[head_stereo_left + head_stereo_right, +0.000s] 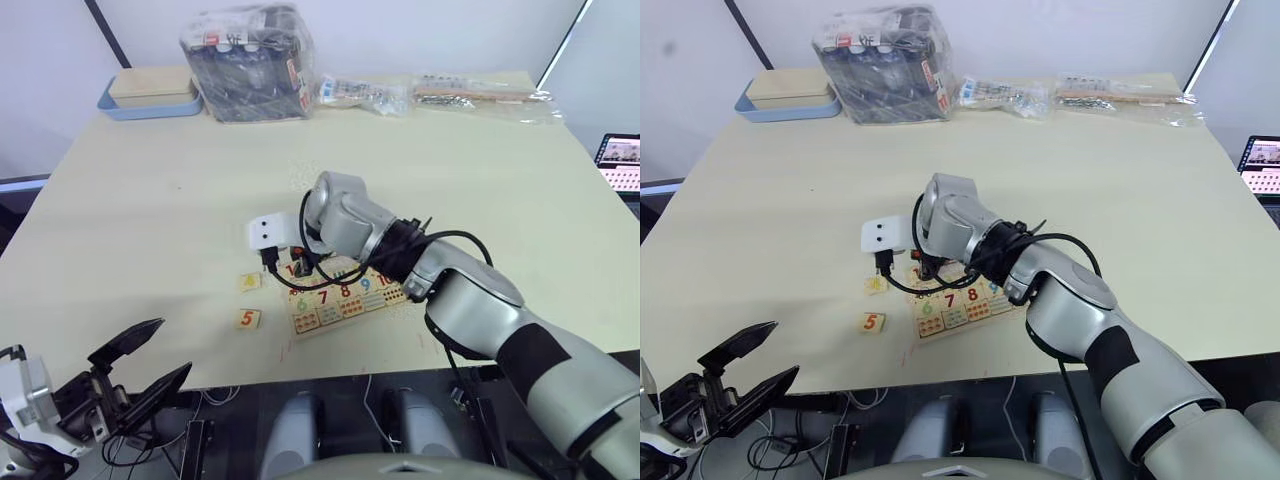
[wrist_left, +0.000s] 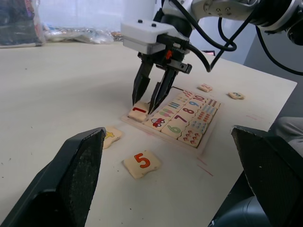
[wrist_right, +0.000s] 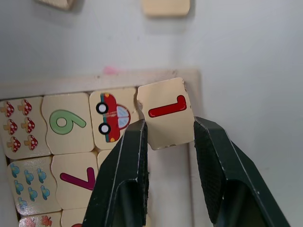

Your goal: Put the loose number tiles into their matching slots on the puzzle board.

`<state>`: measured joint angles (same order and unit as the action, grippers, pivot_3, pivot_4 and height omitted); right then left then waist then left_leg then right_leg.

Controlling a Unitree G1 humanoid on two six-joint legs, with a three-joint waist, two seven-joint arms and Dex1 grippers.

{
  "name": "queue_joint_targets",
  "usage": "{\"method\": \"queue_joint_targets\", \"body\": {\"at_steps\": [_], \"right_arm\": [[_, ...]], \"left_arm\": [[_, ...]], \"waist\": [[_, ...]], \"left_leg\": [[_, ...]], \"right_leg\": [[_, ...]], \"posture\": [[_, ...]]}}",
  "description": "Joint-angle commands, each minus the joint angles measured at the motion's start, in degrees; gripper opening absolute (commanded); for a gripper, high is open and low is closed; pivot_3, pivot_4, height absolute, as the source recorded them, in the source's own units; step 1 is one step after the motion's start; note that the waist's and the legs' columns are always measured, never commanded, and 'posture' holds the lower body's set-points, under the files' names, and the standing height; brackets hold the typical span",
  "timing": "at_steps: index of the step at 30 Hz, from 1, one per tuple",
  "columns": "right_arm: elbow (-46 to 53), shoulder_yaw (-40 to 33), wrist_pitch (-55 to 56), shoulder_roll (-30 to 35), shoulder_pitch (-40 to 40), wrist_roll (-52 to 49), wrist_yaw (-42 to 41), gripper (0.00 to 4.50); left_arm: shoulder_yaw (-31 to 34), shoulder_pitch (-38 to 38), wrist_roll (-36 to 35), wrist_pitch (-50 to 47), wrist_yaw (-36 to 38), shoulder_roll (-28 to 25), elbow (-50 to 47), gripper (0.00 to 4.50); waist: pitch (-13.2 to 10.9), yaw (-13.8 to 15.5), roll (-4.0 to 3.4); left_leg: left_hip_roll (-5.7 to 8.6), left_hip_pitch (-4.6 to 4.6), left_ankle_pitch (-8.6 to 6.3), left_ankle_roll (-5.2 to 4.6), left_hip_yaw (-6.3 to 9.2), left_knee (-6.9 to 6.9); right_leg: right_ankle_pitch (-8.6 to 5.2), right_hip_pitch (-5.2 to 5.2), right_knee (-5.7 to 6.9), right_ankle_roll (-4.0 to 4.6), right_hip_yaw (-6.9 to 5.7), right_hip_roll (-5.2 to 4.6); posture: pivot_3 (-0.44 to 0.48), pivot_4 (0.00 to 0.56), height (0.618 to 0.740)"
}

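A: Near side first — what's at the table's front edge?

B: Left gripper hangs at the near left corner of the table, above its surface; its two black fingers spread wide apart, nothing between them.

A: And on the table itself?

B: Tile 5, orange numeral, lies loose close to the near edge; just beyond it a second loose tile with a yellow mark, numeral not readable; both sit left of the puzzle board. The left wrist view shows two more small tiles past the board's other side, numerals too small to tell.

A: The board?

B: Lies flat, a little in from the near edge, about mid-width; row 6 to 10 filled, picture and dot tiles beside them.

A: Right gripper?

B: Right gripper is down at the board's left end — fingers closed onto tile 1, red numeral, pinched by its two sides; the tile sits tilted at the board's corner, over the rim next to the red-car tile; whether it rests in a slot I cannot tell.

A: Far edge?

B: Blue tray with pale box at the far left corner; a clear bag of dark goods beside it; flat plastic packets along the far edge.
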<state>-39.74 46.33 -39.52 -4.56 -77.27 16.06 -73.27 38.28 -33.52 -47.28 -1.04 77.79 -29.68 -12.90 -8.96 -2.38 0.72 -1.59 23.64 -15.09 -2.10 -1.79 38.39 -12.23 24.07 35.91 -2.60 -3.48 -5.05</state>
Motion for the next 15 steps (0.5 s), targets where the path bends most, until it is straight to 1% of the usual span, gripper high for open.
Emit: {"method": "queue_joint_targets", "body": {"at_steps": [1, 15], "right_arm": [[0.49, -0.62, 0.98, 0.02, -1.18, 0.95, -0.08, 0.86], [0.93, -0.25, 1.35, 0.3, -0.02, 2.14, -0.91, 0.86]], "left_arm": [[0.83, -1.01, -0.13, 0.92, 0.36, 0.19, -0.35, 4.5], [0.68, -1.1, -0.06, 1.21, 0.43, 0.13, -0.01, 4.5]], "waist": [[0.0, 0.07, 0.0], [0.0, 0.01, 0.0]], "left_leg": [[0.0, 0.01, 0.0, 0.0, 0.0, 0.0], [0.0, 0.01, 0.01, 0.01, 0.01, 0.01]], "right_leg": [[-0.01, 0.0, -0.01, 0.02, 0.0, 0.0], [-0.01, 0.0, 0.0, 0.02, 0.01, 0.02]], "posture": [[0.0, 0.15, 0.74], [0.0, 0.15, 0.74]]}}
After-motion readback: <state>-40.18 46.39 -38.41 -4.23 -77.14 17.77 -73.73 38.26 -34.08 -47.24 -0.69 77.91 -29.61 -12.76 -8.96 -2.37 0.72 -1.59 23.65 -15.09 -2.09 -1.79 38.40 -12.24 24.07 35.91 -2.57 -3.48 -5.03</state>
